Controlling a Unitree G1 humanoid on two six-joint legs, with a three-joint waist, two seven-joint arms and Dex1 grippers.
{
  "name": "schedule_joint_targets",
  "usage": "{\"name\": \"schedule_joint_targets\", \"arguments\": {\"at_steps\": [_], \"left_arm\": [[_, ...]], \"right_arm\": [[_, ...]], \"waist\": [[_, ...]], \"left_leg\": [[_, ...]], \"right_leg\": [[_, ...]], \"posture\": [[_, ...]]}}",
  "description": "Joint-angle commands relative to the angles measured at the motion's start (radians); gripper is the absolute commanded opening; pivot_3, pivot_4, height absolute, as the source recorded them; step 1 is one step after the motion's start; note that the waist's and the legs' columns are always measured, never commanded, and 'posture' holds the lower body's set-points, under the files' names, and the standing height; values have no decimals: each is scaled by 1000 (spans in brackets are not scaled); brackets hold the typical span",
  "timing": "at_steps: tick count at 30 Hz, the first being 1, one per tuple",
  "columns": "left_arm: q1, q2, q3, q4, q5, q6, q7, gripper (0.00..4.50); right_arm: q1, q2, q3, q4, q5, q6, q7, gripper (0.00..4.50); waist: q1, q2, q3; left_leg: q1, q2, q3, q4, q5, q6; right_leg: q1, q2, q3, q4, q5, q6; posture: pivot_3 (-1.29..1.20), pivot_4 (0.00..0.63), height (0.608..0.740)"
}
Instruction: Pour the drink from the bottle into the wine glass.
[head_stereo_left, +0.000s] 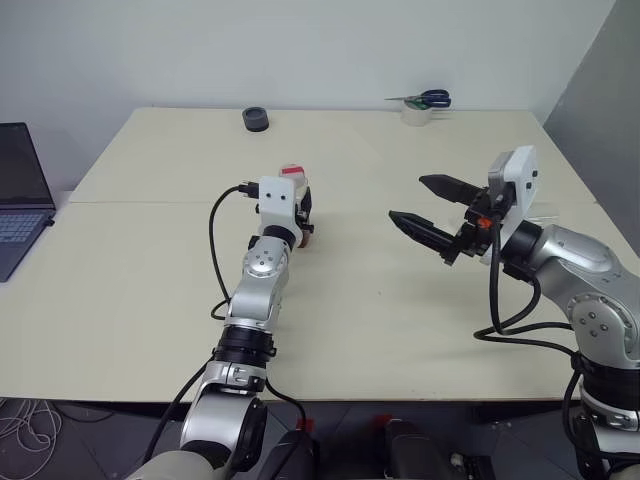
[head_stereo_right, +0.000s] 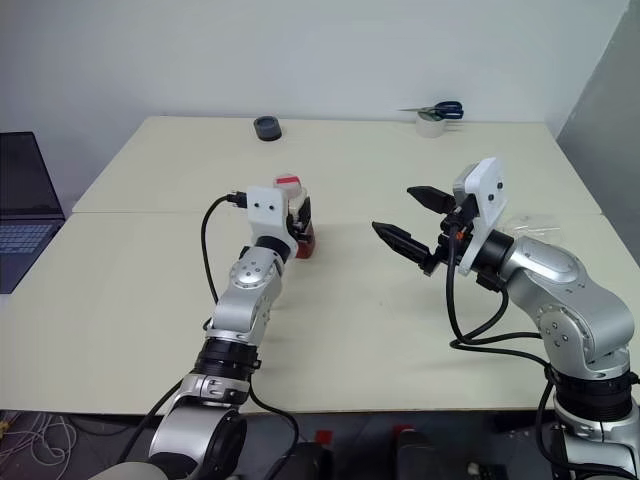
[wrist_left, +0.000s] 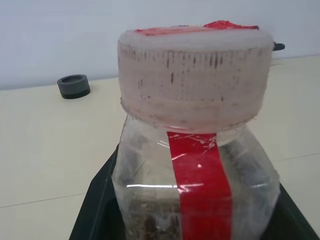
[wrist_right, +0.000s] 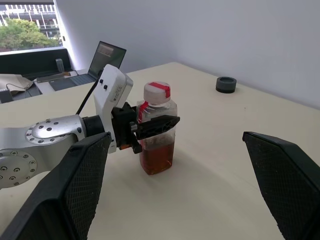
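The bottle (wrist_right: 158, 116) stands upright on the table, left of centre. It is clear plastic with a pale cap and a red label strip (wrist_left: 200, 180). The drink (wrist_right: 156, 157), reddish-amber, fills its lower part. My left gripper (head_stereo_left: 300, 205) is shut on the bottle's body, one black finger (wrist_right: 159, 125) across its front. My right gripper (head_stereo_left: 406, 198) hovers open to the right of the bottle, well apart from it, with nothing between its fingers. Faint clear glints (head_stereo_right: 530, 226) lie behind my right wrist. I cannot tell whether they are the wine glass.
A small black ring (head_stereo_left: 256, 119) lies at the back of the cream table (head_stereo_left: 150, 300). A tape roll (head_stereo_left: 417, 113) with blue-handled scissors (head_stereo_left: 432, 98) on it sits at the back right. A laptop (head_stereo_left: 20, 195) stands off the table's left side.
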Motion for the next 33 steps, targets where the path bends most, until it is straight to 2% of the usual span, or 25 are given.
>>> {"name": "schedule_joint_targets", "arguments": {"at_steps": [1, 5, 10, 15, 19, 27, 33], "left_arm": [[-17, -2, 5, -38, -5, -14, -2, 1732], [-16, -1, 7, -44, -18, 15, -13, 1732], [-54, 30, 28, -88, -118, 126, -142, 1732], [-92, 133, -38, -160, -217, 246, -439, 1732], [-118, 191, -84, -186, -244, 250, -598, 1732], [-172, 143, -100, -168, -252, 207, -639, 1732], [-208, 86, -115, -136, -257, 195, -654, 1732]], "right_arm": [[-10, -5, -17, -35, 6, -16, -1, 4500], [-8, -4, -8, -41, -5, -13, -12, 4500], [-35, 14, 19, -41, -36, -2, -56, 4500], [-116, 38, 41, -13, -33, 24, -87, 4500], [-201, 59, 63, 38, -50, 42, -109, 4500], [-298, 125, 93, 95, -118, 67, -201, 4500], [-315, 183, 119, 134, -152, 42, -197, 4500]], "waist": [[0, 0, 0], [0, 0, 0], [0, 0, 0], [-3, 0, 0], [-6, 0, 0], [-7, 0, 0], [-9, 0, 0]], "left_leg": [[0, 0, 0, 0, 0, 0], [0, 0, 0, 0, 0, 0], [0, 0, 0, 0, 0, 0], [0, 0, 0, 0, 0, 0], [-1, 0, 0, 0, 0, 0], [-1, 0, 0, 0, 0, 0], [-1, 0, 0, 0, 0, 0]], "right_leg": [[0, 0, 0, 0, 0, 0], [0, 0, 0, 0, 0, 0], [0, 0, 0, 0, 0, 0], [-1, 0, -1, 1, 0, 0], [-1, 0, 0, 0, 0, 0], [-2, 0, 0, 0, 0, 0], [-2, 0, 0, 1, 0, 0]], "posture": [[0, 150, 740], [0, 150, 740], [0, 150, 740], [0, 150, 740], [0, 150, 740], [0, 150, 740], [0, 150, 740]]}}
